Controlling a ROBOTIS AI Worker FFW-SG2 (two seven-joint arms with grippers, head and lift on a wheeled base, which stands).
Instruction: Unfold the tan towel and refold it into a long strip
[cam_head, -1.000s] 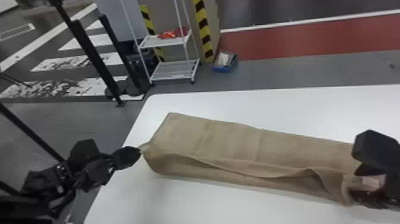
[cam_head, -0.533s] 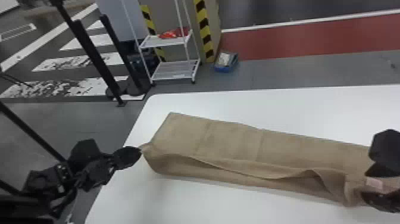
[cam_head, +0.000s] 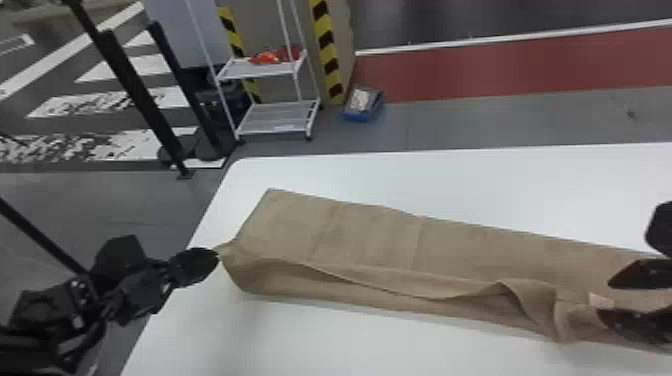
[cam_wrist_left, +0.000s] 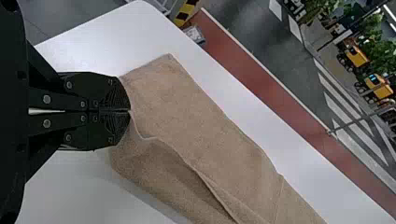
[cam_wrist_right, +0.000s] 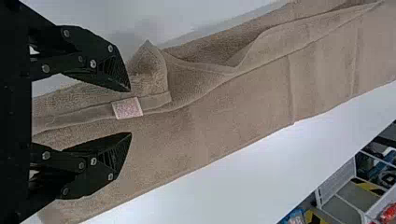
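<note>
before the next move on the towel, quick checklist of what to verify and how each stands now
1. Left gripper shut on the towel at its left end: ok
2. Right gripper shut on the towel: not ok, fingers apart by the pale label
3. Towel laid out lengthwise on the table: ok
4. Near-side fold lying flat: not ok, it gapes and buckles
5. Layers underneath even: cannot tell, hidden

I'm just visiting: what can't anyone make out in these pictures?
- Right end of the tan towel, head view: cut off by the right edge.
- Cloth pinched in the left gripper, left wrist view: hidden by its fingers.
- Print on the pink label, right wrist view: too small.
- What the red thing on the white shelf is, head view: too small.
</note>
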